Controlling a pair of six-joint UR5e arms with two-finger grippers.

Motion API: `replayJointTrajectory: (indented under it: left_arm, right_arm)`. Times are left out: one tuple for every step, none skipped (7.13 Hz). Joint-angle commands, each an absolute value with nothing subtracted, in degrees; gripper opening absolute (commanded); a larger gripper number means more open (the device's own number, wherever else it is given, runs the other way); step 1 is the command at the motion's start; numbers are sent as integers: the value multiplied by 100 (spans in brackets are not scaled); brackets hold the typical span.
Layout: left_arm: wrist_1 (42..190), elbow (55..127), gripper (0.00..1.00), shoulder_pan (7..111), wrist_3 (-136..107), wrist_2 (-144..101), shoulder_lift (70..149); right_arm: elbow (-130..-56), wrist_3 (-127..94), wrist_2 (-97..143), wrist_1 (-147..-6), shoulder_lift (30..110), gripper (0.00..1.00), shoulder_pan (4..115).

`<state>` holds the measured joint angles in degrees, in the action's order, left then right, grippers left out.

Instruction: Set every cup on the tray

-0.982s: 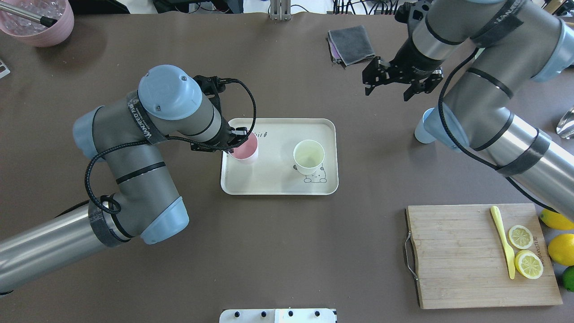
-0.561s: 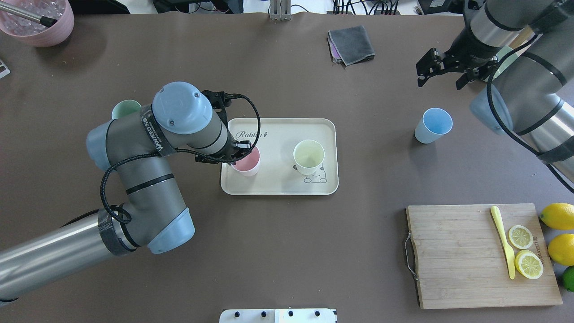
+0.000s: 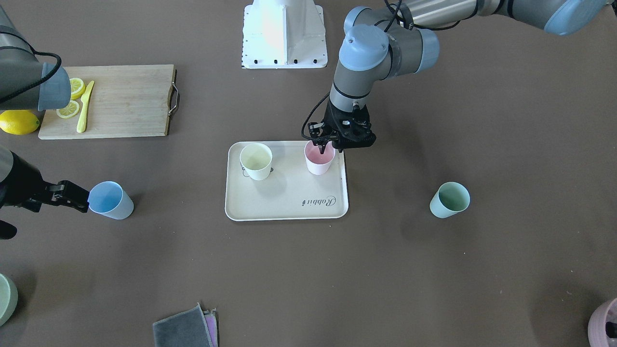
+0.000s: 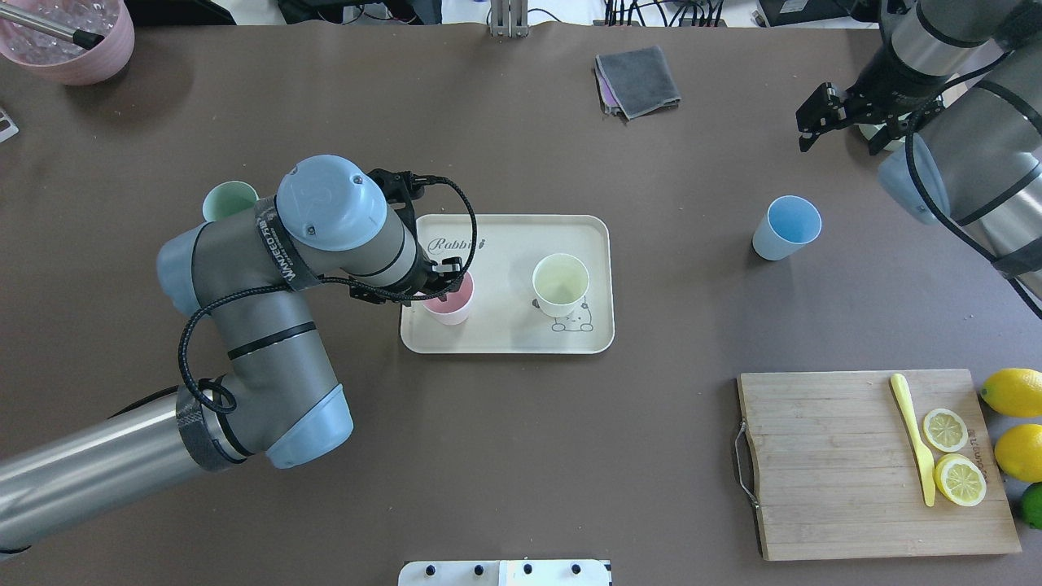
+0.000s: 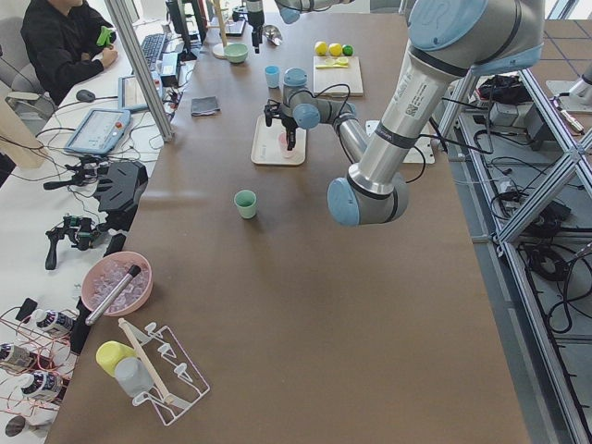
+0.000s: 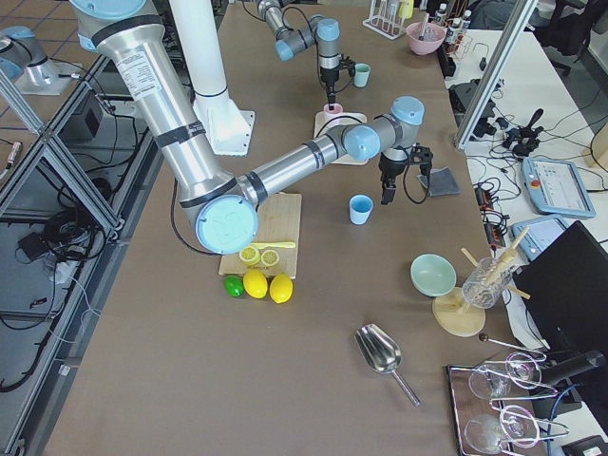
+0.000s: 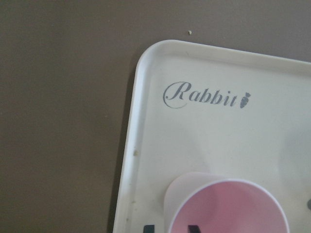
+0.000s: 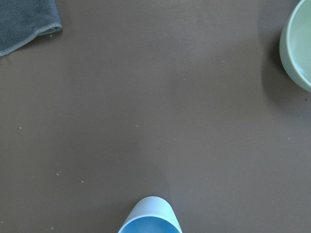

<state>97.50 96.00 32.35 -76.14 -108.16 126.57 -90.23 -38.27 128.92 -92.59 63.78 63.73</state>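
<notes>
The cream tray (image 4: 505, 340) lies mid-table with the pale yellow cup (image 4: 560, 285) standing on it. The pink cup (image 4: 453, 304) is at the tray's left side. My left gripper (image 4: 440, 285) is opening at its rim, one finger inside and one outside, as the left wrist view shows on the pink cup (image 7: 228, 208). The light blue cup (image 4: 786, 228) stands on the table right of the tray. My right gripper (image 4: 842, 140) hovers open and empty beyond it. The mint green cup (image 4: 229, 199) stands left of the tray, partly behind my left arm.
A wooden cutting board (image 4: 830, 464) with lemon slices and a yellow knife sits at the near right, whole lemons beside it. A grey cloth (image 4: 637, 80) lies at the far middle, a mauve pot (image 4: 69, 45) at the far left, a sage bowl (image 8: 299, 43) near my right gripper.
My left gripper carried the pink cup nearer over the tray's left side, uncovering the mint cup. My right gripper swung right and farther away, uncovering the blue cup.
</notes>
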Motion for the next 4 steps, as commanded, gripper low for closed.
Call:
replayJointTrajectory:
  left_arm:
    - [9703,9781,83,3531,-7306,-10863,12639]
    - [9686,9800,83,3646,-7234,-10898,12639]
    - [9677,9800,83,3813,-7207,-11133,12647]
    - [9598,9800,83,3997,-6955,-11292,12656]
  right_arm:
    - [-8528,-3849,12728,-8880,6285,100,6285]
    - [-8230,-3902,12718,-8346,6362,100,6162]
    - [-8279,-3928,12735,-8097,6520,100,6118]
    - [-8453,-3990,12788,-8095,6669,100,6082]
